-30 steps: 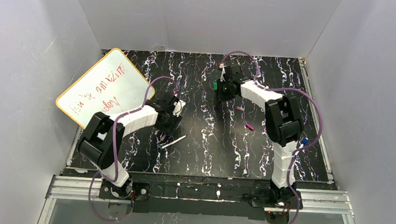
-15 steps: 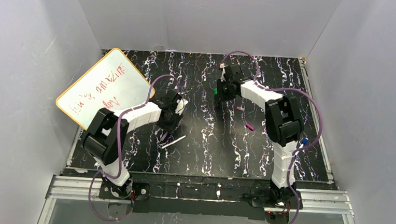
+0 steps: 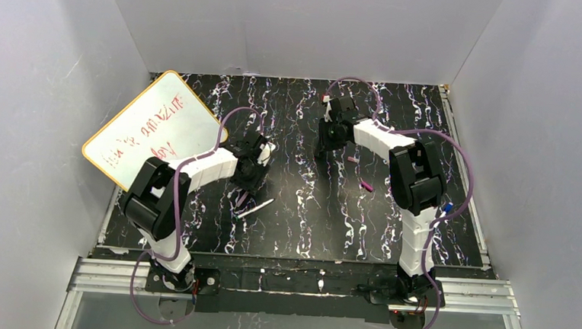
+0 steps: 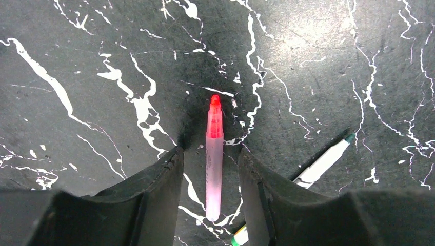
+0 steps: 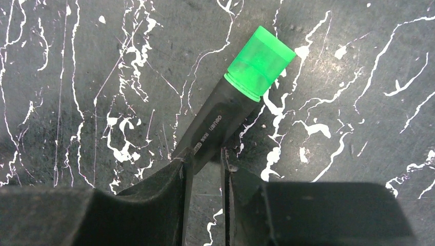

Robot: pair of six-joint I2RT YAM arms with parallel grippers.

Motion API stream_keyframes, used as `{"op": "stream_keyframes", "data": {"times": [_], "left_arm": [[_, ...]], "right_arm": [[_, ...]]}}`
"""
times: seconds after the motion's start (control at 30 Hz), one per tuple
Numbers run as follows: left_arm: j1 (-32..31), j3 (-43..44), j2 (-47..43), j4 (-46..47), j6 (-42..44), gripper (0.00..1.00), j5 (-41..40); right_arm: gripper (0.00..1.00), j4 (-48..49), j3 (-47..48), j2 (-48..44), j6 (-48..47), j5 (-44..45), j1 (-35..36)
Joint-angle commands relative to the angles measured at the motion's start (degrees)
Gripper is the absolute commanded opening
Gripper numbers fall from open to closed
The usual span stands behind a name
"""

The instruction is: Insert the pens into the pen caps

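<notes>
Since a second ago your left arm has drawn its elbow in and carried the left gripper (image 4: 210, 152) a little farther from its base. The green spot beside the right gripper (image 5: 205, 156) has slipped out of the overhead view.

The left gripper stands spread, a finger on either side of the magenta pen (image 4: 214, 164) and touching it on neither. The pen lies flat on the table with its tip pointing away, and the white pen (image 4: 322, 163) slants just beside the right finger. Expect the magenta pen to be light, stiff and smooth, so it may roll or pivot. Close on the mid-barrel, not the tapering tip.

The right gripper's fingers stand near together about the tail of the black pen (image 5: 218, 125); whether they pinch it, you cannot tell. Its green cap (image 5: 259, 62) looks seated. The magenta cap (image 3: 366, 186) and pink cap (image 3: 352, 159) lie loose near the right arm.
</notes>
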Motion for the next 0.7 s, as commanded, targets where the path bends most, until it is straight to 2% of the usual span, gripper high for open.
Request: {"op": "stream_keyframes", "data": {"times": [0.0,0.47,0.67], "left_arm": [[-0.2,-3.0,-0.4,-5.1,-2.3,0.43,-2.0],[-0.2,-3.1,0.8,-12.0,-4.7,0.42,-1.1],[-0.2,-3.0,5.3,-12.7,-4.8,0.3,2.5]], "right_arm": [[0.34,0.4,-1.0,-2.7,-0.9,-0.1,0.2],[0.34,2.0,-3.8,-6.7,-1.0,-0.6,0.1],[0.34,2.0,-4.5,-8.1,-1.6,-0.4,0.0]]}}
